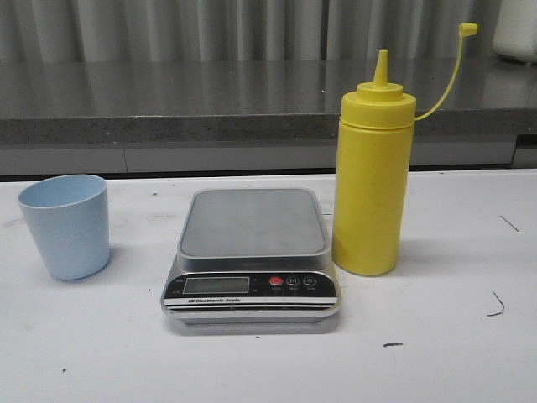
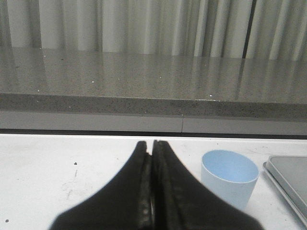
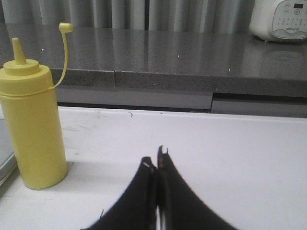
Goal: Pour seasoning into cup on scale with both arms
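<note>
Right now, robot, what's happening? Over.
Both grippers shut, empty. Cup left of scale, not on it. Bottle upright, uncapped. Nothing blocking.

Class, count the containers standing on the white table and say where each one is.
2. The pale blue cup stands to the left of the scale, and the yellow squeeze bottle stands upright just right of it. None sits on the scale's platform.

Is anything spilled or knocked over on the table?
No, nothing is spilled or tipped. The yellow bottle stands upright beside the scale, with its small cap off the nozzle and hanging on its tether. The blue cup stands upright on the table, not on the scale. A few small dark marks dot the tabletop.
</note>
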Controlling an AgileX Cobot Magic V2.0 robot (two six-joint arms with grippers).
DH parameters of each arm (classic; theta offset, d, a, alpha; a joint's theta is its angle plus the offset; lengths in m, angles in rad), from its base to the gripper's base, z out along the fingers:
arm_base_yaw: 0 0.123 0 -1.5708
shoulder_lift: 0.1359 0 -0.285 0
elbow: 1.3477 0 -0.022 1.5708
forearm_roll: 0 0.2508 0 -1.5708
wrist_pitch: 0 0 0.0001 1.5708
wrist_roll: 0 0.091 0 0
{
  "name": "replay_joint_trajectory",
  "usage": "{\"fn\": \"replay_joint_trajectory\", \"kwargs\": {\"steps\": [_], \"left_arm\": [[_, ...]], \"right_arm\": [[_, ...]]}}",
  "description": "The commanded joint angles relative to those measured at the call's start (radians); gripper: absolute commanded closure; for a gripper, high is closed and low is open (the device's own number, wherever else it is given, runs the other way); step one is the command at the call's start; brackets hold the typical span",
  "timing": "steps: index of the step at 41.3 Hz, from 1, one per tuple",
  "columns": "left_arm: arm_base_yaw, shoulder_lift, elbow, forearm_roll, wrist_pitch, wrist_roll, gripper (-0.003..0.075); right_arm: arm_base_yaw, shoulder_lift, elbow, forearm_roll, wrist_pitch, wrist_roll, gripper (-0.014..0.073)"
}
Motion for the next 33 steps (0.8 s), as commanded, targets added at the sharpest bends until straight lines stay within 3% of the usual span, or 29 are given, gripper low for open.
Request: {"fn": "replay_joint_trajectory", "kwargs": {"steps": [1, 33], "left_arm": [[-0.003, -0.016, 0.023, -0.002, -0.076, -0.015, 0.074], [-0.003, -0.016, 0.023, -0.002, -0.108, -0.015, 0.074]], "right_arm": [[-0.008, -0.016, -0.006, -0.003, -0.087, -0.001, 0.0711], [-0.008, -0.016, -0.006, -0.002, -0.117, -0.001, 0.0711]]}}
